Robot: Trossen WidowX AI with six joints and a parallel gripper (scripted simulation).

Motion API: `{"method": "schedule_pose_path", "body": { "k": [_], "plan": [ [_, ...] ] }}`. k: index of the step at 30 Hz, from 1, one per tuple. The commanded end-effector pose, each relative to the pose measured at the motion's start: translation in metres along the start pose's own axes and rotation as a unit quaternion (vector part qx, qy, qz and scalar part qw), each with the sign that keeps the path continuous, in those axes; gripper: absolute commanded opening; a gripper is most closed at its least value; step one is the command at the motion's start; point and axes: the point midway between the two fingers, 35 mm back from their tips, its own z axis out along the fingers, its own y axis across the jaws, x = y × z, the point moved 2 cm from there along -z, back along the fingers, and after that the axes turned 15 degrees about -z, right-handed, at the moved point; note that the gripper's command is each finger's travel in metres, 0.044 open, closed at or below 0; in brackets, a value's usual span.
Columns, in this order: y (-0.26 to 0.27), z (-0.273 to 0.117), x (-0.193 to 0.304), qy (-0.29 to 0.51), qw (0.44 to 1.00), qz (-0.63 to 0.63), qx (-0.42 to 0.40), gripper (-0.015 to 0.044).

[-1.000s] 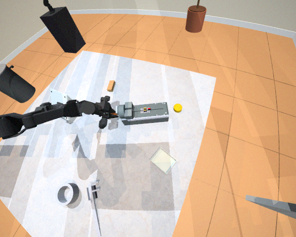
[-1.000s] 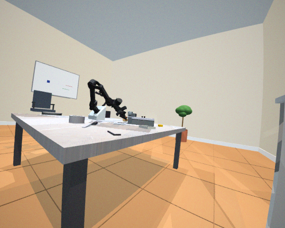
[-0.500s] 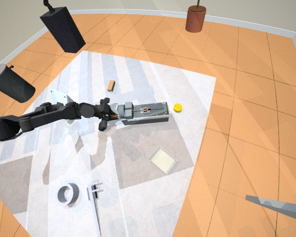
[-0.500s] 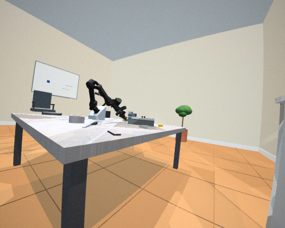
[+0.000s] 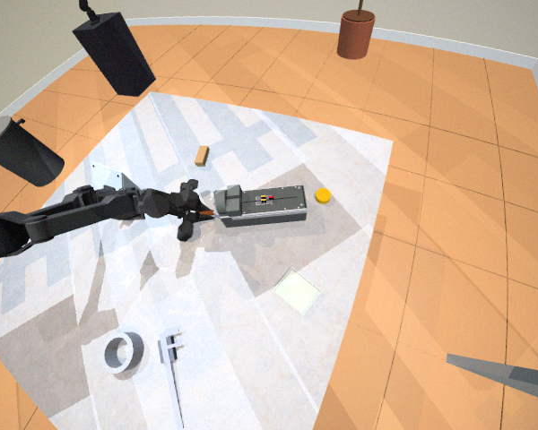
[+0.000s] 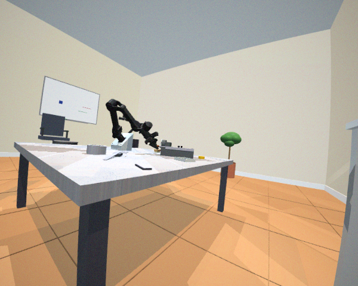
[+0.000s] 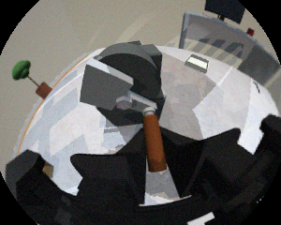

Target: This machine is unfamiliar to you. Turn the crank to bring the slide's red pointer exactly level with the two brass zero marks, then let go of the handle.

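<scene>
Gripping the orange handle [image 5: 206,212] [image 7: 155,142], the end effector [image 5: 213,215] [image 6: 157,148] [image 7: 150,129] is closed beside the machine [image 5: 273,203] [image 6: 176,152] [image 7: 126,70] on the counter [image 5: 241,370] [image 6: 111,185] [image 7: 183,89]. The exterior and wrist views show a hex key [image 6: 143,168], well apart from the machine. The wrist view cuts off the pointer. From the top, the machine's red pointer [image 5: 271,197] sits just beside its brass marks [image 5: 263,198].

Orange-brown crank handle [image 5: 206,212] [image 7: 155,142], tilted; red pointer [image 5: 271,197] beside brass marks [image 5: 263,198]
</scene>
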Motion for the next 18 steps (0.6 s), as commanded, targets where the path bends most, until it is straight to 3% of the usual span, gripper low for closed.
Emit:
{"method": "schedule_pose_path", "body": {
  "k": [1, 18],
  "plan": [
    [-0.0075, -0.0049, -0.0029, -0.001, 1.000, 0.000, 0.004, 0.0000],
    [-0.0130, -0.0134, -0.0098, -0.001, 1.000, 0.001, 0.004, 0.0000]
  ]
}}
